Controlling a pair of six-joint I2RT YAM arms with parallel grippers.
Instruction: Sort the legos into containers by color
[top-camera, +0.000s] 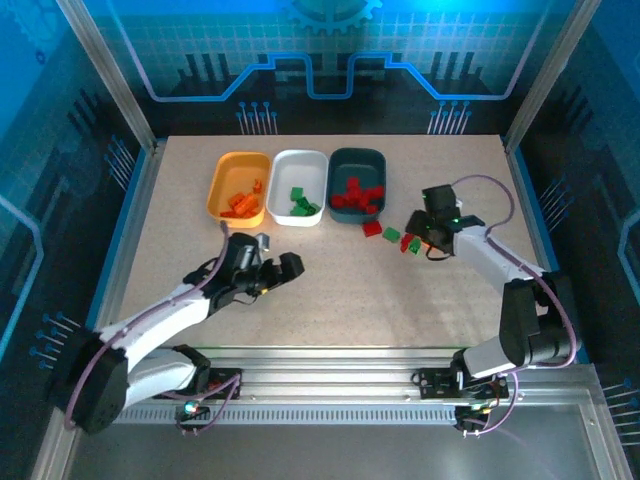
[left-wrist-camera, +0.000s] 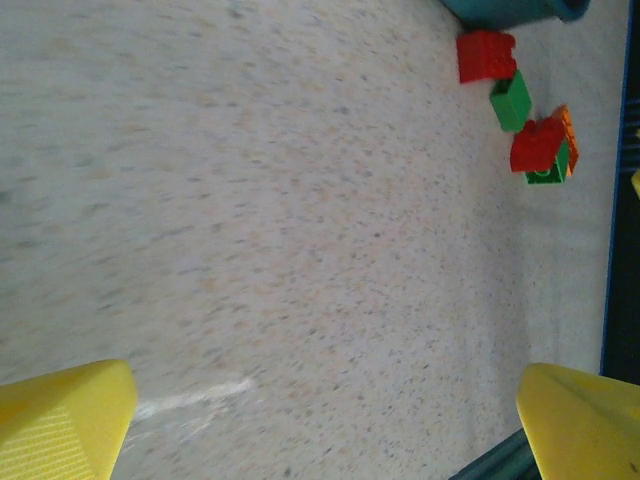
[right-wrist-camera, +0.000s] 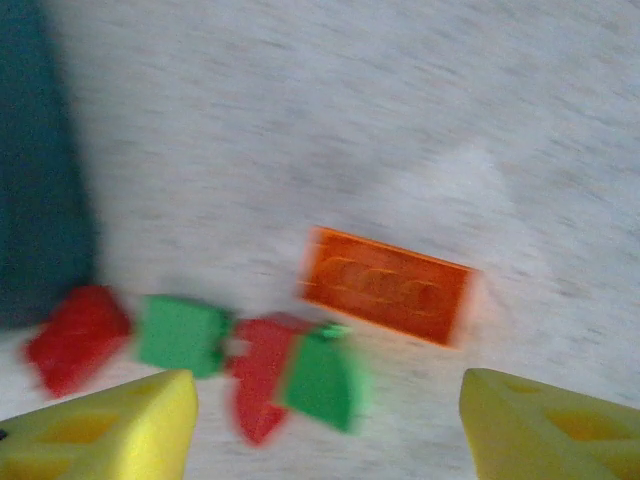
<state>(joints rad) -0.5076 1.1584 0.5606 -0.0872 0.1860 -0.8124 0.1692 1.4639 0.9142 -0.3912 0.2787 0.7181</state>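
Note:
Three trays stand in a row at the back: orange-yellow (top-camera: 218, 186) with orange legos, white (top-camera: 301, 164) with green ones, dark teal (top-camera: 335, 172) with red ones. Loose legos lie right of the teal tray: a red one (top-camera: 372, 228), a green one (top-camera: 391, 234) and a red-green cluster (top-camera: 409, 244). My right gripper (top-camera: 422, 230) hovers open over them; its view shows an orange brick (right-wrist-camera: 388, 285), a red brick (right-wrist-camera: 258, 375) and a green brick (right-wrist-camera: 322, 380) between the fingers (right-wrist-camera: 100, 430). My left gripper (top-camera: 282, 270) is open over bare table, holding nothing (left-wrist-camera: 325, 430).
The left wrist view has the loose bricks far off at the upper right, red (left-wrist-camera: 486, 55) and green (left-wrist-camera: 511, 100), beside the teal tray corner (left-wrist-camera: 510, 10). The right wrist view shows the teal tray wall (right-wrist-camera: 40, 200) at left. Metal frame posts border the table.

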